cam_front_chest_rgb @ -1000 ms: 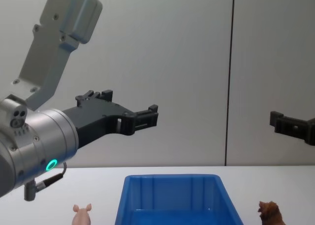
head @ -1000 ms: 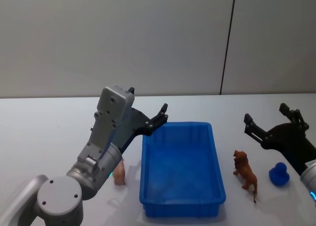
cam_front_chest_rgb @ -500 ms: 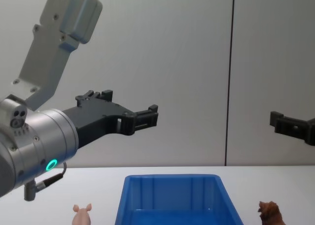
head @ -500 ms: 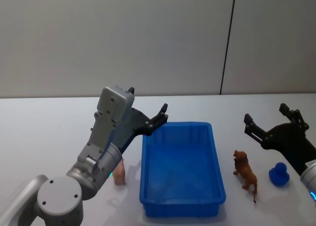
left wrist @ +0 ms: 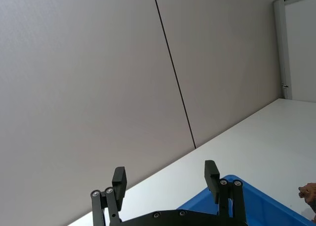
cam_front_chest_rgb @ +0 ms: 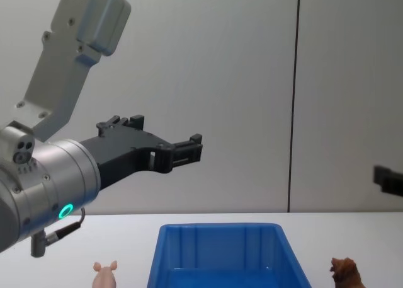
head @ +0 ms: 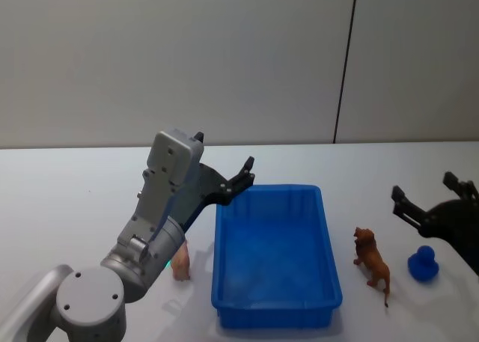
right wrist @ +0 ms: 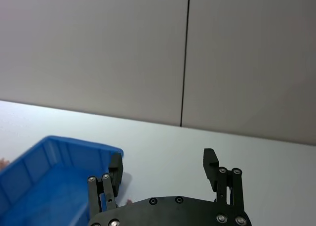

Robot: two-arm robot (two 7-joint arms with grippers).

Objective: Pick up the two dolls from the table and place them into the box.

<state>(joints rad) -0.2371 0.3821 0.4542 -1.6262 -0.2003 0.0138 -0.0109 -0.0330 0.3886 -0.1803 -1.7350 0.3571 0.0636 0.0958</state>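
Observation:
The blue box (head: 273,314) sits mid-table with nothing inside. A pale pink pig doll (head: 180,263) stands just left of it, partly behind my left arm. To the right of the box stands a reddish-brown shaggy doll (head: 372,263). My left gripper (head: 224,152) hangs open in the air above the box's far left corner, holding nothing; its wrist view shows the left gripper (left wrist: 165,170) open, with the box (left wrist: 249,203) below. My right gripper (head: 423,186) is open and empty, raised right of the brown doll; the right gripper (right wrist: 163,159) faces the back wall.
A small blue duck toy (head: 423,265) sits on the white table (head: 67,200) at the far right, under my right gripper. A plain grey wall with a dark vertical seam stands behind the table. Bare tabletop lies left of and behind the box.
My right gripper has drawn back to the right, away from the box and the brown doll. The left arm, both dolls and the box have not moved.

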